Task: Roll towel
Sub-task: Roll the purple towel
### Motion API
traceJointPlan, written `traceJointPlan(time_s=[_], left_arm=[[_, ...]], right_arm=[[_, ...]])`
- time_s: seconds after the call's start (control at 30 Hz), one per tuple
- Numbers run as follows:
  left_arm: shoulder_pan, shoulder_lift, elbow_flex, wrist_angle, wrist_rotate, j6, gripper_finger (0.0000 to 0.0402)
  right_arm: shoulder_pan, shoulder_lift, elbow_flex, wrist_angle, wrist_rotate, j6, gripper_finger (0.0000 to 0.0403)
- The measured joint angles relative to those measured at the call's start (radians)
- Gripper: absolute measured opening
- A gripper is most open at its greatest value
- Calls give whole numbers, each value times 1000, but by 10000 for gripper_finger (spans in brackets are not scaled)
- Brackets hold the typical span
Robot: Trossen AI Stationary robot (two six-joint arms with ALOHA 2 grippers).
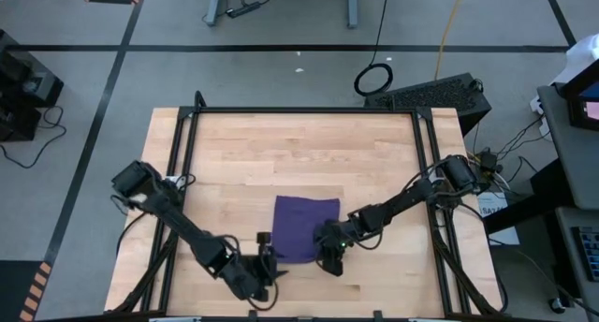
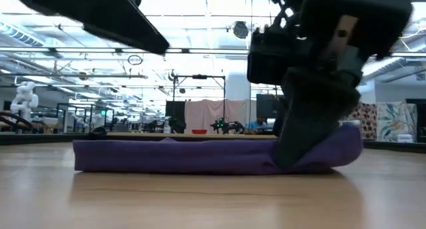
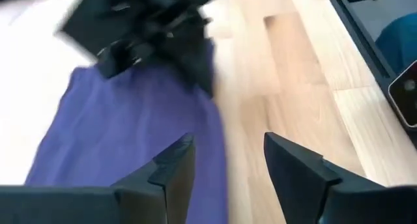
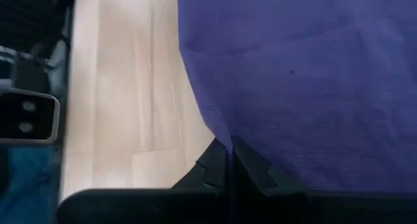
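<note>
Even, bright overhead light falls on the counter [image 1: 299,153], with only soft shadows. In the low view, ceiling lamps glare white at 12 o'clock and the near dark arm is out of focus. The left wrist view shows motion blur across the towel [image 3: 124,133] and the far arm.
</note>
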Motion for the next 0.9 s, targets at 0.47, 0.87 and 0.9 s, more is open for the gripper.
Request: traceJointPlan(time_s=[0.47, 0.87, 0.9], left_arm=[[78, 204, 0, 130, 47, 2, 187], [129, 199, 1, 113, 142, -71, 12], [134, 198, 1, 92, 149, -83, 12]], right_arm=[[-68, -4, 0, 47, -97, 39, 0], [-57, -4, 1, 59, -95, 39, 9], [-55, -4, 1, 60, -92, 29, 11]])
